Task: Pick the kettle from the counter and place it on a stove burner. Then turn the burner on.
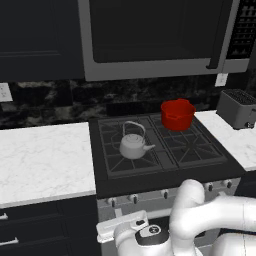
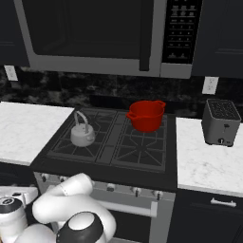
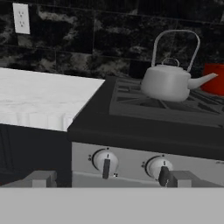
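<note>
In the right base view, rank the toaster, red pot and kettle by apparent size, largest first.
1. Toaster: largest.
2. Red pot.
3. Kettle: clearly smallest.

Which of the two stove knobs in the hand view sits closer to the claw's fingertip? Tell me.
The right knob: a light grey fingertip sits just beside its lower right edge, below the kettle. The left knob stands apart, nearer the counter.

Dim flat rendered light, sharp, soft shadows.
</note>
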Tool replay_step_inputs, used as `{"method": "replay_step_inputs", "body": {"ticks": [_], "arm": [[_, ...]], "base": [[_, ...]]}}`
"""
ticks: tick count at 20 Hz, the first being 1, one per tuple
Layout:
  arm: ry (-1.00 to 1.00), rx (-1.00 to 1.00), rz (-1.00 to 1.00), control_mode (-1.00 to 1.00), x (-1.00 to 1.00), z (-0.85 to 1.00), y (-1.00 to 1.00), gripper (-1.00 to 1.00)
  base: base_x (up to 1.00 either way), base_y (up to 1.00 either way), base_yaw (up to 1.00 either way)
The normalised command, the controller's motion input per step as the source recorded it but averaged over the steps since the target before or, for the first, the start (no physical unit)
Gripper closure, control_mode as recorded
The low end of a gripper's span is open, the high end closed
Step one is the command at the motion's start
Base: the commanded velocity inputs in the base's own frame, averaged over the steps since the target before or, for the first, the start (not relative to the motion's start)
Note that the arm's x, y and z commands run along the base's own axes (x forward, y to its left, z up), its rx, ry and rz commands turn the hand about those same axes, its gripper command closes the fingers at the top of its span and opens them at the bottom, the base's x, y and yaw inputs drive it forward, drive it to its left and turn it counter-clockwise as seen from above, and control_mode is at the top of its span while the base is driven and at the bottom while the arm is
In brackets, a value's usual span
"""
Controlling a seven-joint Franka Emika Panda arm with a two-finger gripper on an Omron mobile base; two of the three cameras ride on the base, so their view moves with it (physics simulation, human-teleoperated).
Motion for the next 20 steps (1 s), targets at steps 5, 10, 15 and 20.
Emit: {"method": "replay_step_inputs", "body": {"ticks": [5,10,15,20], "arm": [[-0.11,0.0,0.0,-1.0,0.07,-0.11,0.0,-1.0],[-0.07,-0.01,0.0,-1.0,0.18,-0.26,-0.06,-1.0],[-0.01,0.0,-0.01,-1.0,0.33,-0.04,-0.04,-1.0],[0.0,0.0,-0.02,-1.0,0.39,0.0,-0.11,-1.0]], "base": [[0.0,0.0,0.0],[0.0,0.0,0.0],[0.0,0.0,0.0],[0.0,0.0,0.0]]}}
